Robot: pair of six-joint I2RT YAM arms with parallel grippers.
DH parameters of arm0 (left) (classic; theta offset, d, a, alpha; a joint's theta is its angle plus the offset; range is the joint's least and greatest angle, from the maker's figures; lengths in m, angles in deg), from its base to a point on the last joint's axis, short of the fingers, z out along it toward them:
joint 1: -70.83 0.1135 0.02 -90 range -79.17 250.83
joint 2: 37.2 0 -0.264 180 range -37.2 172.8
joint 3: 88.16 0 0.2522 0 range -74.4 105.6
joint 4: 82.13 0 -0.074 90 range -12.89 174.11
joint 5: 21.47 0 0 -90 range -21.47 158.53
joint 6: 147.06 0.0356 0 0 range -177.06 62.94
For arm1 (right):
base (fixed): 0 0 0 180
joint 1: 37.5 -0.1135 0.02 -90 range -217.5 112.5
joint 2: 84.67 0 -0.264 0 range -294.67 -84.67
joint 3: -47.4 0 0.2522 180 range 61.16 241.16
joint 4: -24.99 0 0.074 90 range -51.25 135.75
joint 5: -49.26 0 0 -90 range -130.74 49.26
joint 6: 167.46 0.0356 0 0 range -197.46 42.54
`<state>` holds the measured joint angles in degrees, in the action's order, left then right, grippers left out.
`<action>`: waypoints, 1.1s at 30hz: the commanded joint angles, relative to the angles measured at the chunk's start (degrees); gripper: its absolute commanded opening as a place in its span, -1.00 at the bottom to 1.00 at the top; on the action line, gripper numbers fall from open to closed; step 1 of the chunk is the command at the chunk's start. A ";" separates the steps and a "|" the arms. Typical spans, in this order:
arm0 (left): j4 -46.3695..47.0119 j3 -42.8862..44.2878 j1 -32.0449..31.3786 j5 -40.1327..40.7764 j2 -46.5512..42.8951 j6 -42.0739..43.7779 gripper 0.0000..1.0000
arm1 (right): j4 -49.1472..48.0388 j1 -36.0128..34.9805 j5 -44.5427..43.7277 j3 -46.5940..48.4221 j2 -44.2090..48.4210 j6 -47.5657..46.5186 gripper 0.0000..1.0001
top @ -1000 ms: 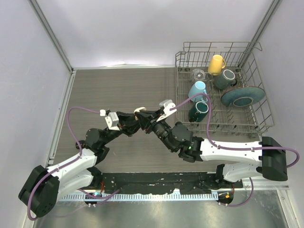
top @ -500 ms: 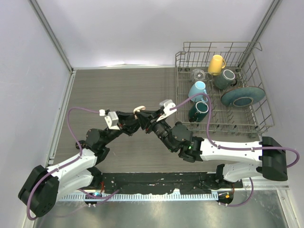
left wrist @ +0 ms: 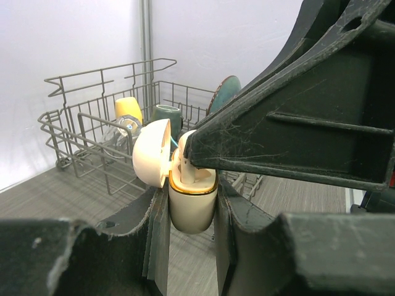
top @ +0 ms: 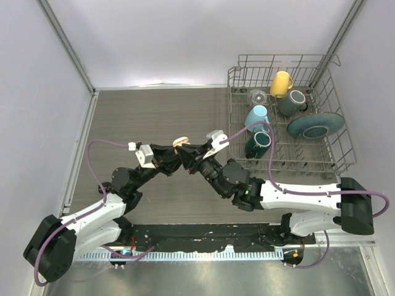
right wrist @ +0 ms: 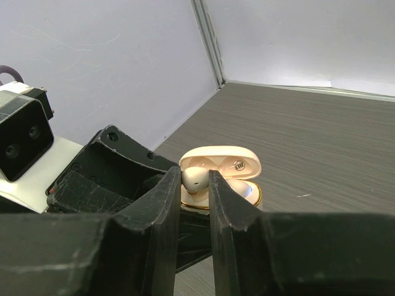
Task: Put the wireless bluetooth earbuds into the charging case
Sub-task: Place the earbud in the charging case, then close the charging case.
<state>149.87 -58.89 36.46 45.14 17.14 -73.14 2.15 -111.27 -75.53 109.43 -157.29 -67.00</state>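
Grey counter point(top: 154, 111), pale walls point(top: 185, 37). The left end effector point(left wrist: 190, 217) grips the open cream charging case point(left wrist: 192, 206); the right end effector point(right wrist: 195, 181) pinches 1 cream earbud point(right wrist: 194, 177).

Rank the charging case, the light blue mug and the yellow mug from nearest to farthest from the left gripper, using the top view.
1. The charging case, clamped in the left gripper itself.
2. The light blue mug, at the left side of the rack.
3. The yellow mug, at the rack's far end.
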 commanded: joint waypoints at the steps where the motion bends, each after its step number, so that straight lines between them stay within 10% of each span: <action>1: 6.75 0.66 0.09 1.95 -1.53 0.69 -1.00 | 3.11 -0.67 -0.72 0.77 1.16 -0.35 -0.61; 12: 5.96 0.84 0.09 -0.33 -1.09 0.61 -1.00 | 1.19 -0.67 -0.28 0.77 1.87 1.76 0.02; 33: 3.15 0.58 0.09 -1.74 -1.17 0.87 -1.00 | -6.20 -0.58 3.15 1.48 7.22 1.14 0.20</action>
<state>150.13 -59.03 36.46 43.87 16.88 -73.14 -1.04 -111.89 -72.47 109.39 -152.16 -65.34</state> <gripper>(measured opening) 0.313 0.599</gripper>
